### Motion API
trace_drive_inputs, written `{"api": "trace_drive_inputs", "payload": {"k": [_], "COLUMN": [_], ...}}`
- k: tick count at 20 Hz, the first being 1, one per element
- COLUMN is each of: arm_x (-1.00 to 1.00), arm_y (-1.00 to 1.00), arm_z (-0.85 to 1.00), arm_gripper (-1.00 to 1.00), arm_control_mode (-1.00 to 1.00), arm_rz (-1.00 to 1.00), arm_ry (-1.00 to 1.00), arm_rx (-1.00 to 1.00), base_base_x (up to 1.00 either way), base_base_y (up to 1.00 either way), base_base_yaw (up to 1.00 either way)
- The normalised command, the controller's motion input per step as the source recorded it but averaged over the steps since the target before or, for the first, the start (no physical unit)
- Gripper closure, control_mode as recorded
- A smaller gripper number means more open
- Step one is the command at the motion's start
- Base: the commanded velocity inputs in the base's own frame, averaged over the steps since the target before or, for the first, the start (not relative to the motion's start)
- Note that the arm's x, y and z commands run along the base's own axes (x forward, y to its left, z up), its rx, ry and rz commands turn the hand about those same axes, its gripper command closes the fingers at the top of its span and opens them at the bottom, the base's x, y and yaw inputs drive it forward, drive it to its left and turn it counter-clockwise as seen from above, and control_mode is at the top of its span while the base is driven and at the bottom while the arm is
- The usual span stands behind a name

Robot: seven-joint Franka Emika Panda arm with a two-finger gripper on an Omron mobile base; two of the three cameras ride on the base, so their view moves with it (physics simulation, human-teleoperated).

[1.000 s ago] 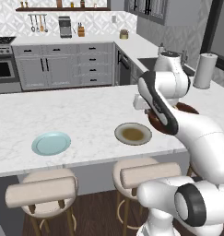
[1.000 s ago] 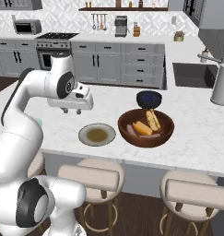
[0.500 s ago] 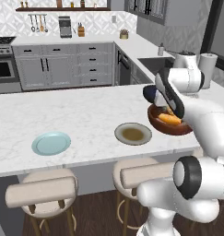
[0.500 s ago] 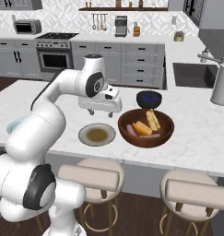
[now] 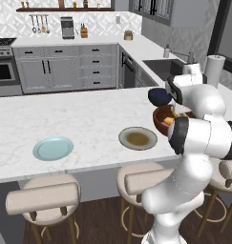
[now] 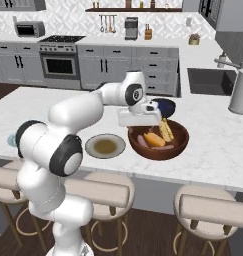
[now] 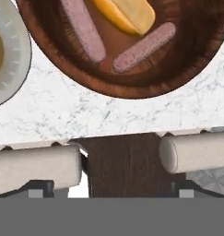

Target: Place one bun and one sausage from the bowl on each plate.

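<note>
Kitchen with grey cabinets behind a white marble table (image 5: 65, 119). From the left base view, the blue plate (image 5: 53, 147) lies bare near the front edge. The grey plate (image 5: 138, 138) lies at 3 o'clock from it, well apart, also bare. The bowl (image 5: 161, 119) sits just beside the grey plate at 2 o'clock, largely hidden by the arm. A navy bowl (image 5: 158, 96) stands at 12 o'clock from it.

From the right base view, the end effector (image 6: 141, 127) hangs over the bowl's (image 6: 158, 152) rim at 10 o'clock. A yellow bun (image 6: 166, 130), an orange bun (image 6: 154, 139) and two sausages (image 6: 143, 140) lie inside the bowl. The grey plate (image 6: 105, 145) is at 9 o'clock from the bowl, close but apart. The navy bowl (image 6: 165, 106) is at 12 o'clock.

From the hand view, the bowl (image 7: 196, 46) is at 12 o'clock, holding two sausages (image 7: 83, 27) and a bun (image 7: 129, 14). The grey plate's (image 7: 12, 69) edge shows at 10 o'clock. Two stools (image 7: 35, 168) stand below the table edge over a dark floor. The end effector (image 7: 111, 189) is spread wide, its fingertips (image 7: 39, 188) at 7 and 5 o'clock with nothing between them.
</note>
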Motion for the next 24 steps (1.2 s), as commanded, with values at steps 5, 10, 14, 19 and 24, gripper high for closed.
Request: {"api": "trace_drive_inputs", "payload": {"k": [5,10,14,19,24], "arm_x": [0.69,0.54,0.44,0.32,0.05], "arm_y": [-0.74,-0.2,0.32,0.16,0.0], "arm_z": [-0.63,-0.48,-0.24,-0.18,-0.58], "arm_gripper": [-1.0,-1.0,-1.0,-1.0,-1.0], "arm_control_mode": [-1.0,-1.0,-1.0,-1.0,-1.0], "arm_rz": [0.38,0.28,0.14,0.05,0.05], "arm_ry": [0.01,0.05,0.24,0.24,0.21], "arm_rx": [0.0,0.03,0.03,0.02,0.02], "base_base_x": [0.0,0.0,0.0,0.0,0.0], "base_base_y": [0.0,0.0,0.0,0.0,0.0], "base_base_yaw": [0.0,0.0,0.0,0.0,0.0]}}
